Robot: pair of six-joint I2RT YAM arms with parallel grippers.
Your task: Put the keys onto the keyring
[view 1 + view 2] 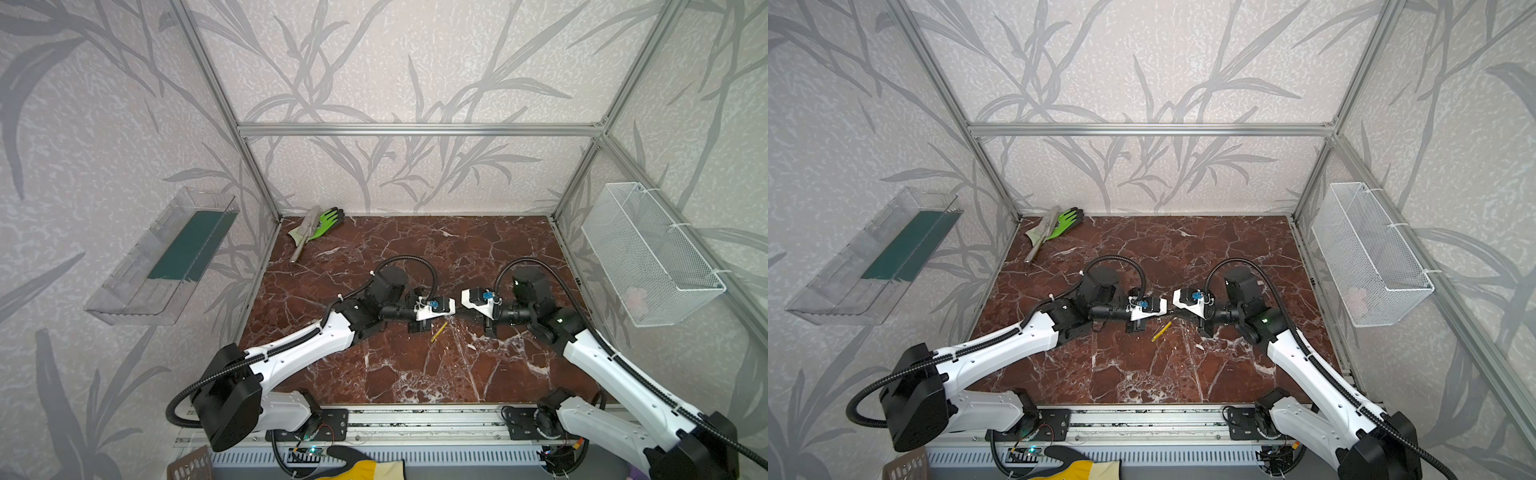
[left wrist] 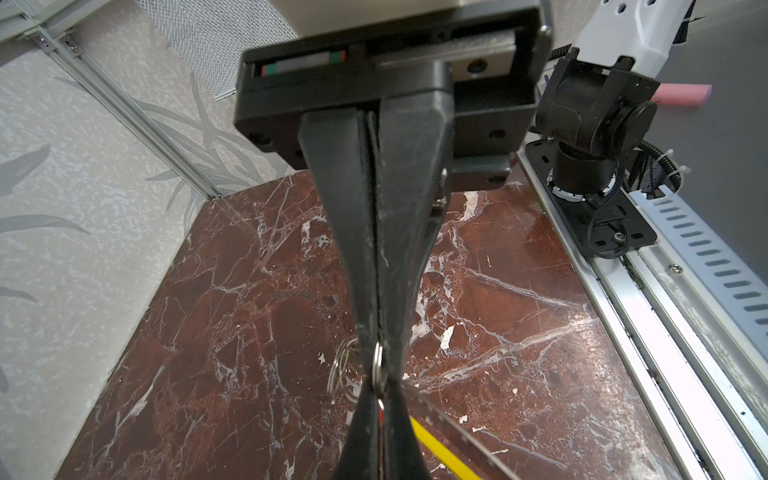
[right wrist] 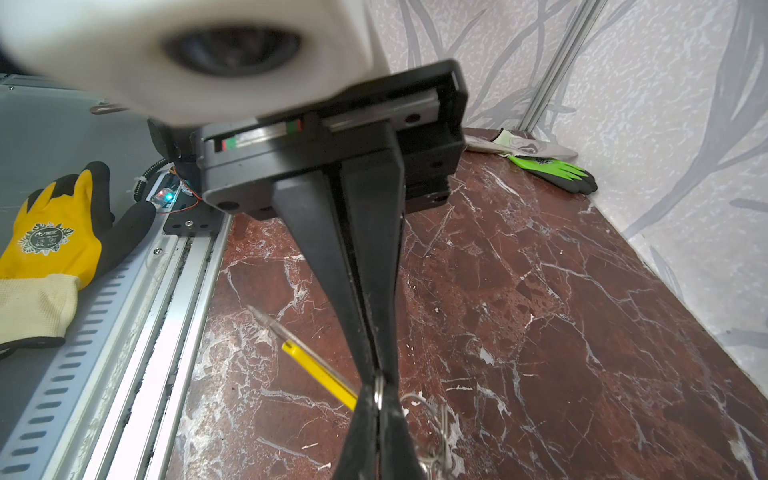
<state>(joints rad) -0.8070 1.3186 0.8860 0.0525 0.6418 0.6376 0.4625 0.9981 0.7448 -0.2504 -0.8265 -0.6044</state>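
Two grippers are facing each other tip to tip over the middle of the red marble table. The left gripper is pressing its jaws fully together. The right gripper is doing the same, so no gap is showing in either pair.

A small silver ring is sitting right where the four tips are touching. I cannot tell which pair is actually gripping it. More thin wire rings are hanging just beside the tips. A red sliver is showing in the seam between the left fingers, too small to name.

A straight yellow and grey object is slanting away from the tips toward the front rail. Its yellow strip is showing in both top views, with the notched grey edge running alongside. I cannot make out the keys clearly.

A green glove and a trowel are lying in the far left corner, well apart from the grippers.
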